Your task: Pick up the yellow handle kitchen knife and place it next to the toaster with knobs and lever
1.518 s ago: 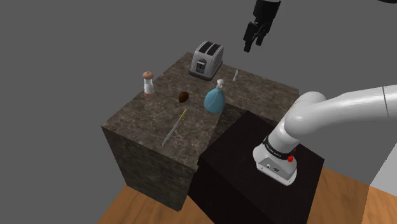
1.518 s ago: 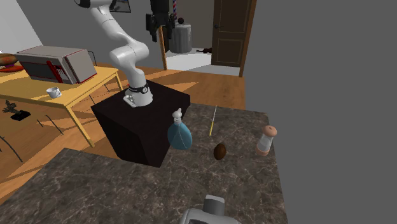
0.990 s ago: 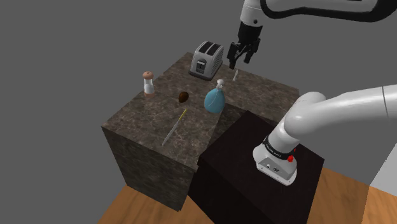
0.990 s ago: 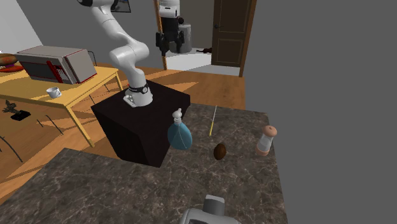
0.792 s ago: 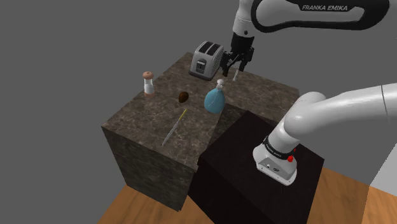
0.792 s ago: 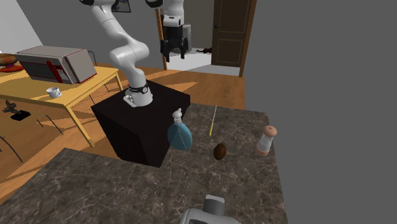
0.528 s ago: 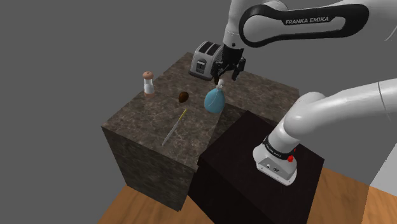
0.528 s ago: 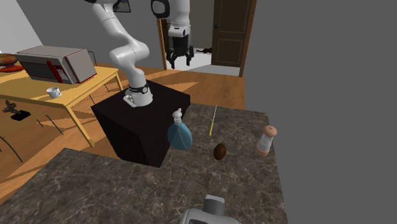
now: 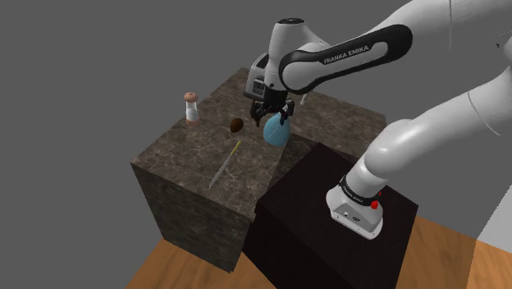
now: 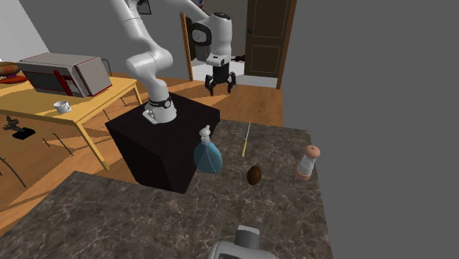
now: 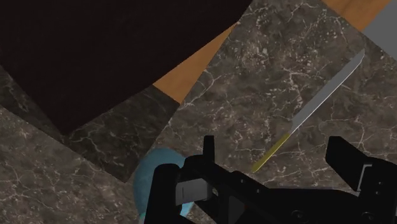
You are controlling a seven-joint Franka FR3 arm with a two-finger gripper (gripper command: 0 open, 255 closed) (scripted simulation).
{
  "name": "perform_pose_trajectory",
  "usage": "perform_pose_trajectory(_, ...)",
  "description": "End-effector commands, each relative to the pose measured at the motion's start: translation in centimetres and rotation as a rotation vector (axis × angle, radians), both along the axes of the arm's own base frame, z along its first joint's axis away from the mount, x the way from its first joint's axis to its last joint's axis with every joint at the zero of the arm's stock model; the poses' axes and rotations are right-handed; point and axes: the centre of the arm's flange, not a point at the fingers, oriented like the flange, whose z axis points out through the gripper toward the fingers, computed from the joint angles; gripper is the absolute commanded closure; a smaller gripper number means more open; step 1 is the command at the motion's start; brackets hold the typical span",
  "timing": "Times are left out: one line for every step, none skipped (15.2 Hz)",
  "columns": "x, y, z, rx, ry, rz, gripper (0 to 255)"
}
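Observation:
The knife (image 9: 225,163) lies flat on the dark stone counter (image 9: 180,156), its thin yellow handle (image 9: 235,147) toward the counter's middle and its grey blade toward the front edge. In the second exterior view the knife (image 10: 246,140) lies to the right of the blue bottle. My gripper (image 9: 272,112) hangs open in the air over the blue bottle (image 9: 276,131), empty, a short way from the handle. In the wrist view the knife (image 11: 312,109) lies on the stone below and between my spread fingertips (image 11: 343,159). The grey toaster (image 9: 255,82) stands at the far edge, partly hidden by my arm.
A brown oval object (image 9: 236,126) and a white shaker with a tan cap (image 9: 191,107) stand near the knife. The dark stand box (image 9: 328,222) abuts the counter beside the bottle. A yellow table (image 10: 88,99) and wooden floor lie beyond.
My arm has swung down and toward the shoulder view's left, from high up to the right of the toaster to just over the blue bottle. The fingers stayed open. Nothing on the counter moved.

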Motion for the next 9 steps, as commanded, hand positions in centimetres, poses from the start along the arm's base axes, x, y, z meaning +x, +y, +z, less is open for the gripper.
perform_pose_trajectory(0.7,1.0,-2.3,0.004,-0.005,-0.060,0)
perform_pose_trajectory(1.3,1.3,-3.4,0.005,-0.006,-0.088,0)
perform_pose_trajectory(1.8,1.7,-4.5,0.007,-0.007,-0.116,0)
perform_pose_trajectory(2.3,2.1,-5.7,0.008,-0.008,-0.144,0)
perform_pose_trajectory(2.9,2.4,-6.8,0.010,-0.009,-0.172,0)
perform_pose_trajectory(3.4,2.8,-7.9,0.011,-0.010,-0.200,0)
perform_pose_trajectory(4.0,3.1,-9.0,0.013,-0.011,-0.228,0)
perform_pose_trajectory(4.6,3.4,-10.2,0.014,-0.012,-0.256,0)
perform_pose_trajectory(5.2,3.7,-11.3,0.015,-0.014,-0.283,0)
